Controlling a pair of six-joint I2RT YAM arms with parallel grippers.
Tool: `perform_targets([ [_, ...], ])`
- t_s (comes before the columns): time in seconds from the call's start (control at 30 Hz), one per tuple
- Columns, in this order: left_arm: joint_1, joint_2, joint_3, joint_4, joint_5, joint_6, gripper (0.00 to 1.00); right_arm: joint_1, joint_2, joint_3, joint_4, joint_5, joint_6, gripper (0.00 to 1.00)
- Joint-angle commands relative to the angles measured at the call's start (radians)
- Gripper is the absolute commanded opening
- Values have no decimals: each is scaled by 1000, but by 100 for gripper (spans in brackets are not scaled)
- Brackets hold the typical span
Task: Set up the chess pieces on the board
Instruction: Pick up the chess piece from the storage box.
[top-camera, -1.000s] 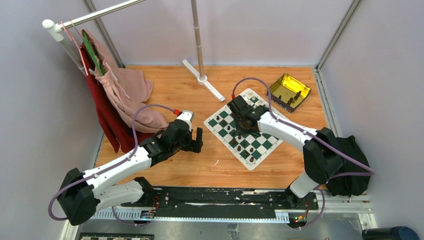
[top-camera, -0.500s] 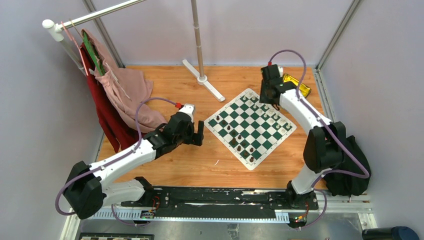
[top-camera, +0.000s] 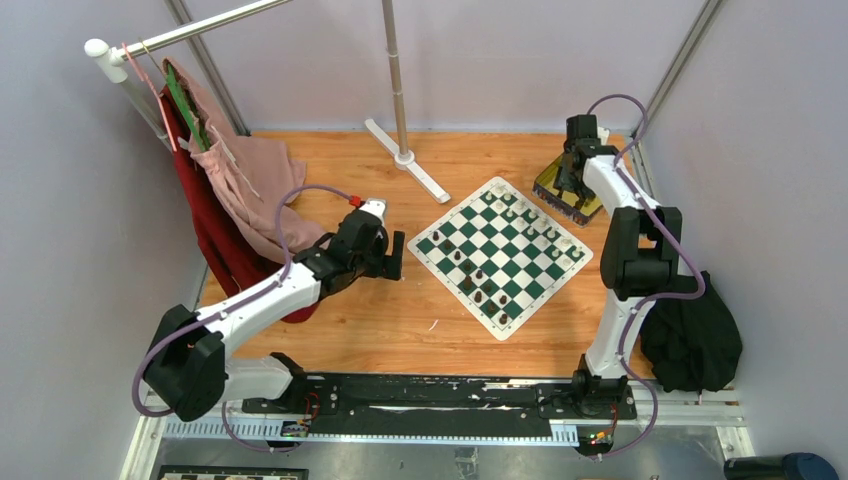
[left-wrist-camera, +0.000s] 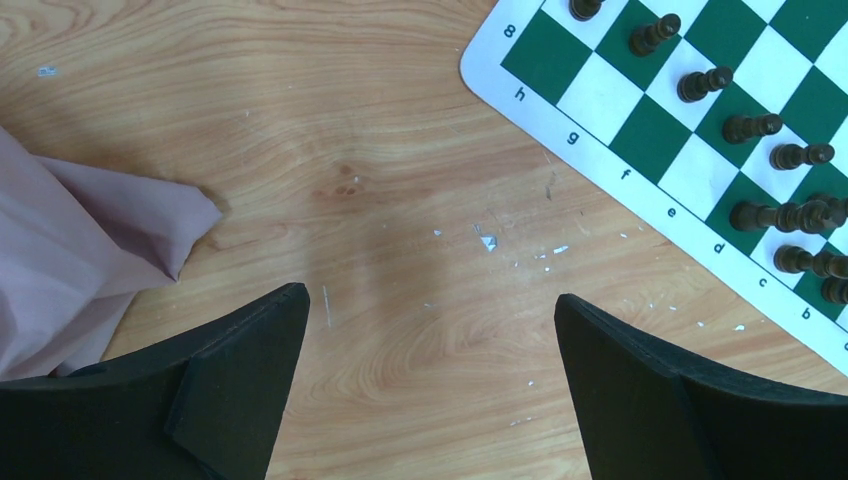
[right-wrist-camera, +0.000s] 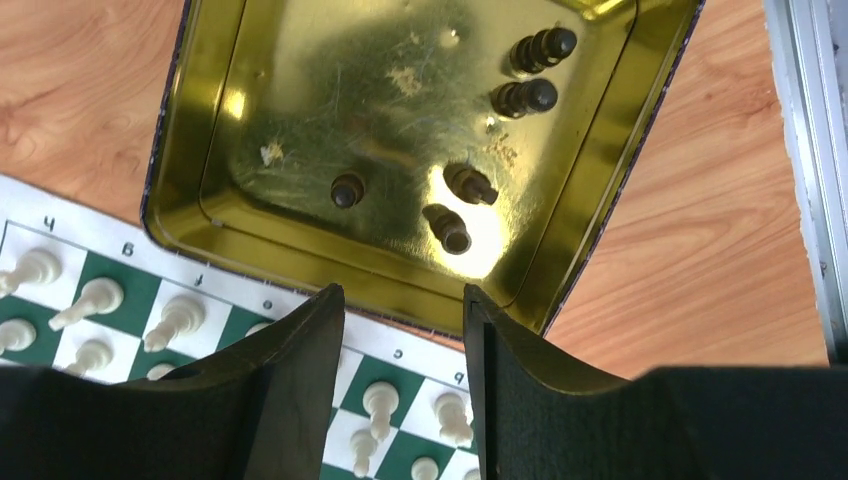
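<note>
The green-and-white board (top-camera: 505, 240) lies right of centre on the wooden table. Dark chess pieces (top-camera: 480, 285) stand along its near side and white pieces (top-camera: 535, 225) along its far side. My right gripper (top-camera: 572, 185) hovers over the gold tin (top-camera: 556, 185) at the board's far right edge. In the right wrist view it (right-wrist-camera: 402, 300) is open and empty, above white pieces (right-wrist-camera: 385, 405), with several dark pieces (right-wrist-camera: 523, 97) lying in the tin (right-wrist-camera: 300, 120). My left gripper (left-wrist-camera: 430, 300) is open wide and empty over bare wood, left of the board (left-wrist-camera: 590, 95) and its dark pieces (left-wrist-camera: 707, 82).
A rack with pink and red garments (top-camera: 240, 190) stands at the back left; pink cloth (left-wrist-camera: 80, 260) lies near my left gripper. A pole stand (top-camera: 405, 155) is at the back centre. A black bag (top-camera: 690, 340) sits at the near right.
My right arm has swung from over the board's middle to the back right, over the gold tin. My left arm has edged a little toward the back.
</note>
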Motion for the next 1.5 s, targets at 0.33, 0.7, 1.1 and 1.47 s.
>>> perform_targets([
  [0.33,15,139,82,39,41,-1,100,-104,133,120,19,-36,-15,51],
  [0.7,17,190,105,49,47,-17,100,-113,182,143,27,-48,-28,51],
  [1.1,17,208,107,56,53,-22,100,-120,192,117,32,-53,-30,50],
  [1.47,17,208,102,54,54,-23,100,-122,189,84,42,-64,-28,42],
])
